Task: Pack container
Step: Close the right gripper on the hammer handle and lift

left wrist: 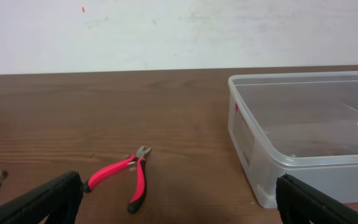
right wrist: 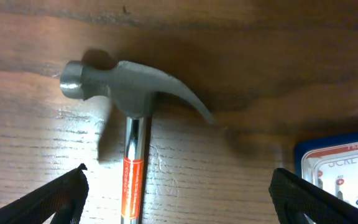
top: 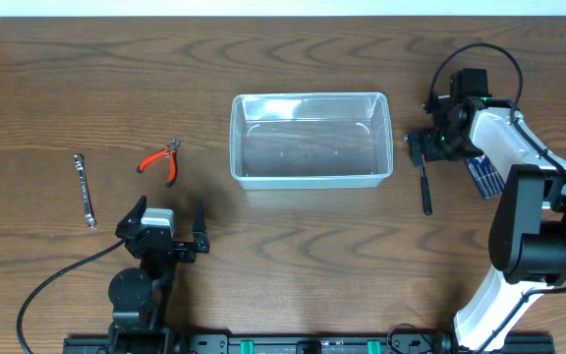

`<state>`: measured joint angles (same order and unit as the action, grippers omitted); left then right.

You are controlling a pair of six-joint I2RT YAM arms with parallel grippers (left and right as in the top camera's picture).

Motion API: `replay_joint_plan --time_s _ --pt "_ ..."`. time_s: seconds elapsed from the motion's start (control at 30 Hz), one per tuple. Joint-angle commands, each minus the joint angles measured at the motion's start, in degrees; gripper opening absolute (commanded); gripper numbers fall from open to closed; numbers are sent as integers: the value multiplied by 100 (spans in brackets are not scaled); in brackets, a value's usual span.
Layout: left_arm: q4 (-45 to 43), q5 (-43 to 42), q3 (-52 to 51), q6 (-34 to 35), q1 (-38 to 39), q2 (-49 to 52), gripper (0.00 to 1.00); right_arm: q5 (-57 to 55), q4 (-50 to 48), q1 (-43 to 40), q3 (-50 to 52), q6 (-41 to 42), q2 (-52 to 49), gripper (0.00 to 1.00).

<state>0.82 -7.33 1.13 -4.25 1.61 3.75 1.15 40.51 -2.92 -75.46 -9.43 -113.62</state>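
1. Container (top: 311, 179) is parked mid-desk, toward the far edge, with nothing packed.
2. Right gripper (right wrist: 179, 171) is held wide open, empty, over the hammer (right wrist: 132, 93) by the right edge.
3. Handle is probably best pinched just under the head, centred.

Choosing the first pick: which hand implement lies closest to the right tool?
The hammer, its steel head directly beneath the open right tool. The red pliers and wrench lie far off, left of the container.

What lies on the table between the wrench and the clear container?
The red-handled pliers, apart from both wrench and container; the overhead view shows it.
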Motion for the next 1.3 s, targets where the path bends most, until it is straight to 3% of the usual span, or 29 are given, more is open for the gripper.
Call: replay_joint_plan --time_s 0.0,0.37,0.57,0.7,0.77,0.9,1.27 --pt "63 -105 -85 74 -28 -4 98 -44 -52 -9 133 127 2 95" --pt "2 -105 -85 74 -28 -4 98 216 -492 103 693 144 2 91" --pt "0 -105 -85 76 -28 -4 98 278 -505 125 697 350 2 61" --pt "0 -105 -85 74 -28 -4 98 297 -501 125 697 363 2 56" --pt "0 -105 -85 76 -28 -4 98 297 -503 125 697 363 2 43" --pt "2 -105 -85 74 -28 -4 98 297 -505 140 697 363 2 31" --pt "2 -105 -85 74 -28 -4 98 297 -522 146 697 363 2 9"
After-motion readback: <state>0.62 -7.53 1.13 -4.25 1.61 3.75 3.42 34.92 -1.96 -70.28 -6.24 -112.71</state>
